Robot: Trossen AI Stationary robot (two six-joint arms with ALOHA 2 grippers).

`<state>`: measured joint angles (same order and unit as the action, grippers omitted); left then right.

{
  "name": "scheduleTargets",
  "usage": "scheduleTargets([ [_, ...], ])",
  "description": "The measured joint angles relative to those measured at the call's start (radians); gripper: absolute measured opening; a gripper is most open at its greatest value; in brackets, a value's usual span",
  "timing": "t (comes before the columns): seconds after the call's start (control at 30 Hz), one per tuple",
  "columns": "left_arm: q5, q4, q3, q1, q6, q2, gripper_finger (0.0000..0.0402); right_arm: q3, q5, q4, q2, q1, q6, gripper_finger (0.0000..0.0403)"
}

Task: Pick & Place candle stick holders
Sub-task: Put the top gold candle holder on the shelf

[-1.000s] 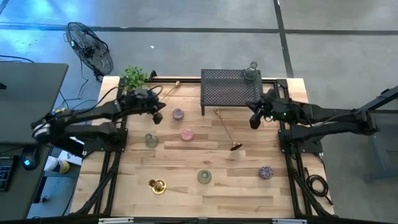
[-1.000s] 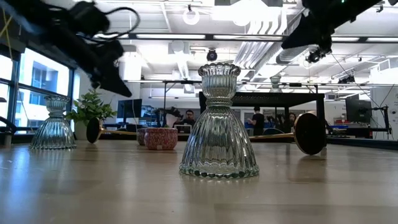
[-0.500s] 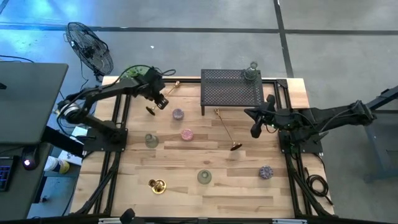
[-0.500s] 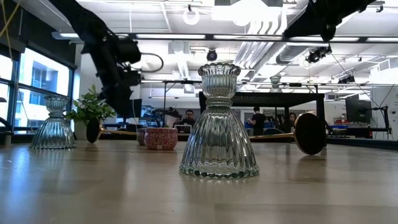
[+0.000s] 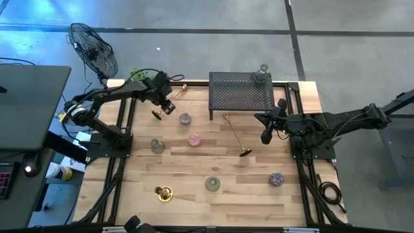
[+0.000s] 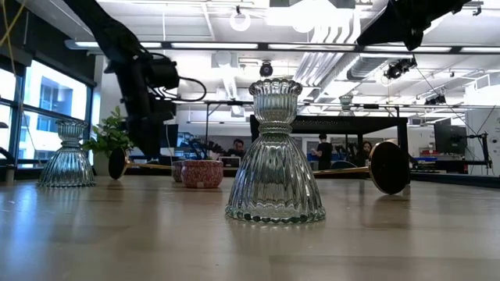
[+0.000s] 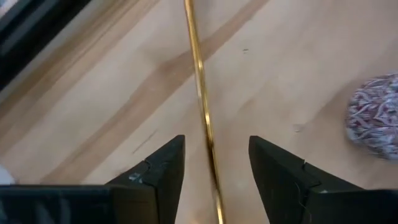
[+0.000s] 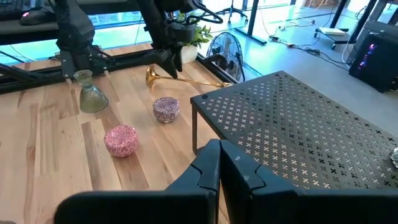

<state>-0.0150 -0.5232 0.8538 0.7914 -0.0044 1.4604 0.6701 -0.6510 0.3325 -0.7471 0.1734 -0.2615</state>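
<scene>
Left wrist view: the left gripper (image 7: 214, 168) stands parted, its fingers (image 7: 163, 168) straddling a lying brass stick (image 7: 200, 93) (untouched, it seems). This looks like the approach step; next, lower and close squarely. The right gripper (image 5: 265, 136) waits shut.

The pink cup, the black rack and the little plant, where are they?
pink cup (image 8: 122, 140), right wrist view, its side.
black rack (image 5: 240, 90), high view, mesh top.
little plant (image 6: 112, 137), low view, leaves.
</scene>
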Motion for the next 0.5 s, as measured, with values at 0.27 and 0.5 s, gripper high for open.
scheduleTargets([
  [0.27,-0.001,0.008,-0.034,0.007,0.033,0.087,0.0175,0.000,-0.002,0.000,0.000,0.000,0.009,0.0000],
  [0.5,-0.021,-0.011,-0.036,0.007,0.079,0.115,0.0128,0.000,-0.009,0.000,0.000,0.000,0.016,0.0000],
])
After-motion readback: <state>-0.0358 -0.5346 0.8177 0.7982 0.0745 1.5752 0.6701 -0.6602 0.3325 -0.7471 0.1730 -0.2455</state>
